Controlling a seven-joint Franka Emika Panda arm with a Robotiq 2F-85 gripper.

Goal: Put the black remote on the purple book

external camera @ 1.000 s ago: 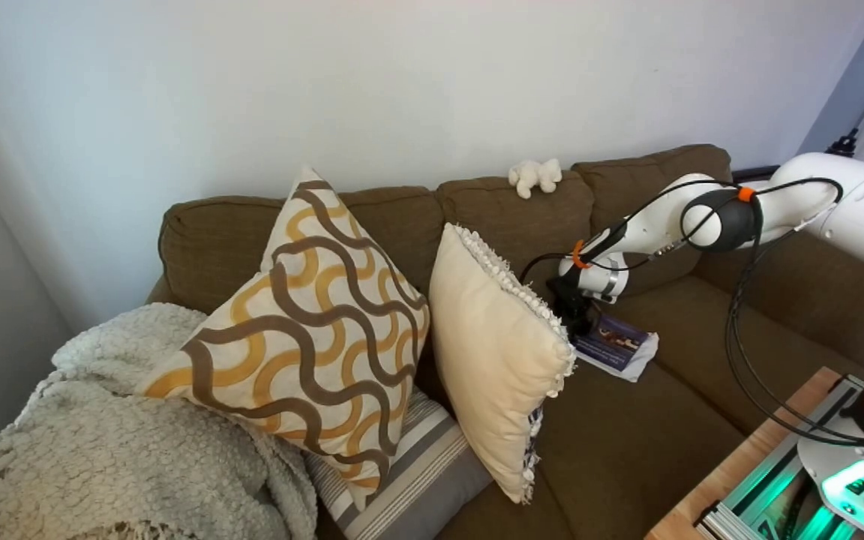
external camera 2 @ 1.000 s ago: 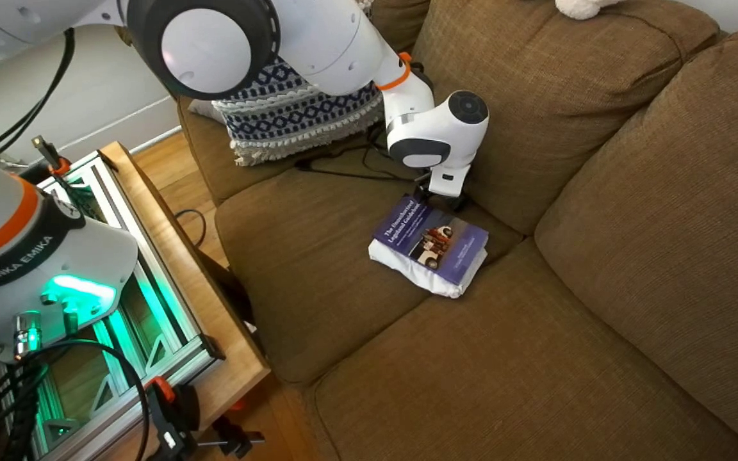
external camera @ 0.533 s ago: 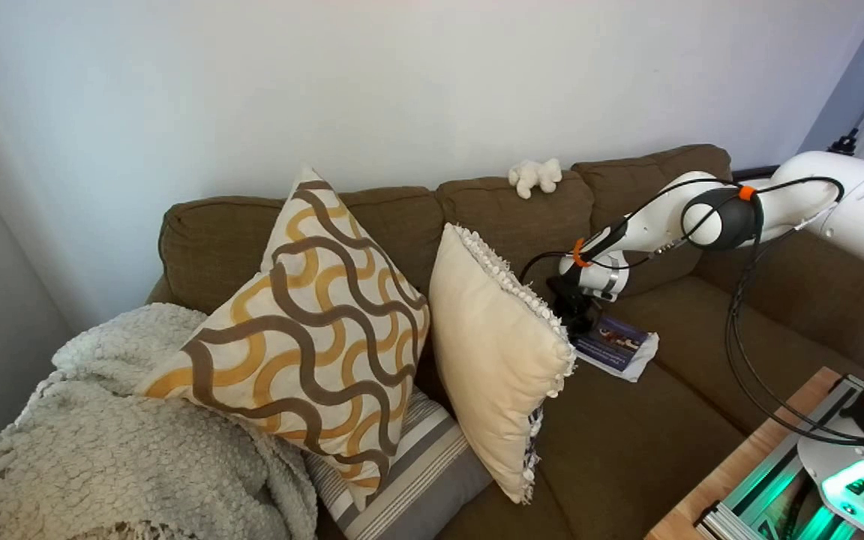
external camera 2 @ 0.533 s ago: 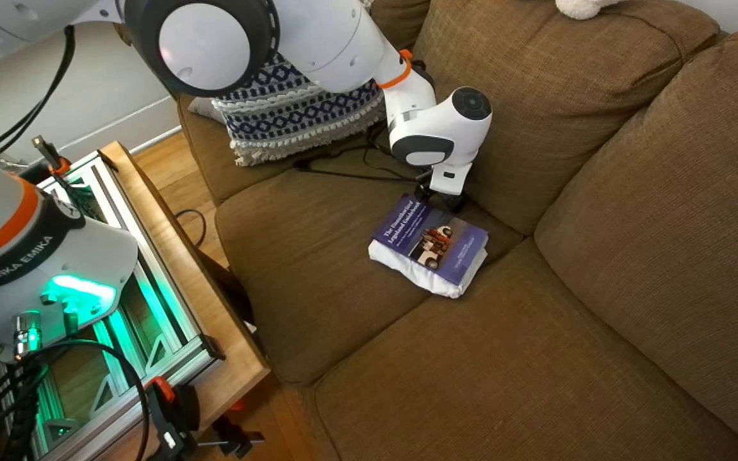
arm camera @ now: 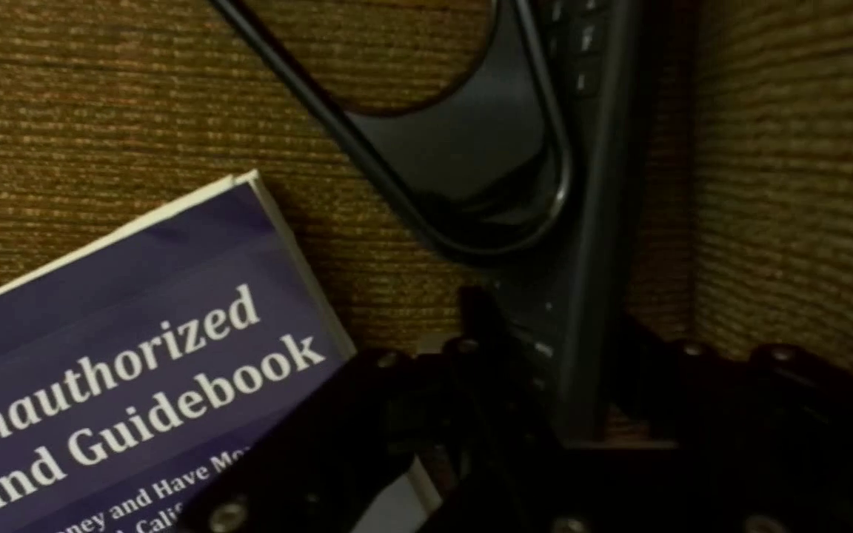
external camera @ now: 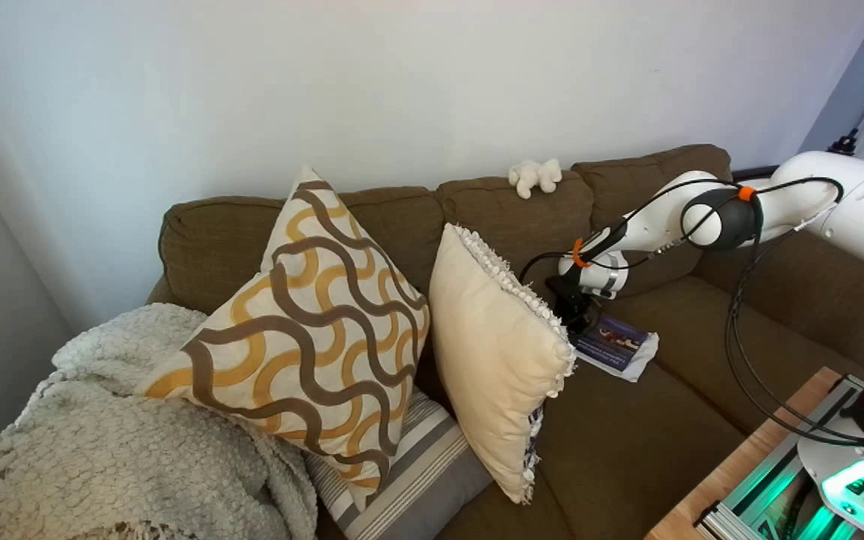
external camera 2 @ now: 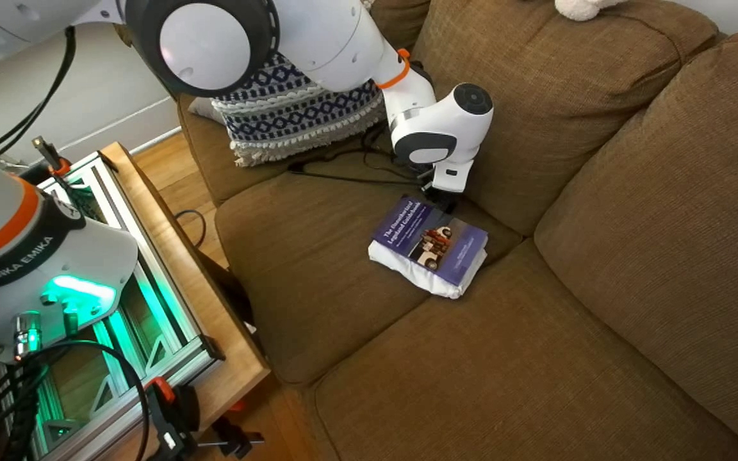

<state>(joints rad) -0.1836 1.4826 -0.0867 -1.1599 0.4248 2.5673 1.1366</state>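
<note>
In the wrist view the black remote [arm camera: 604, 185], a long dark bar with small buttons, runs between the jaws of my gripper [arm camera: 551, 311]. Both dark fingers [arm camera: 482, 318] are still closing on it, though the picture there is dark. To the left is the purple book [arm camera: 197, 255] with white lettering and pale page edges. Both exterior views show this book [external camera 2: 430, 240] [external camera: 613, 343] flat on the sofa seat, with nothing on its cover and my gripper low just behind it. The remote cannot be made out in either of them.
A glossy black looped object [arm camera: 463, 155] overlaps the remote. The sofa's back cushion [arm camera: 804, 185] rises close on the right. A cream pillow [external camera: 492, 360] stands beside the arm, and a white plush toy [external camera: 535, 177] sits on the backrest. The wooden table [external camera 2: 234, 346] carries the robot's base.
The fingers have drawn together, and the hand has shifted slightly up and right in an exterior view. The thin black loop on the seat has slid a little. The book has not moved.
</note>
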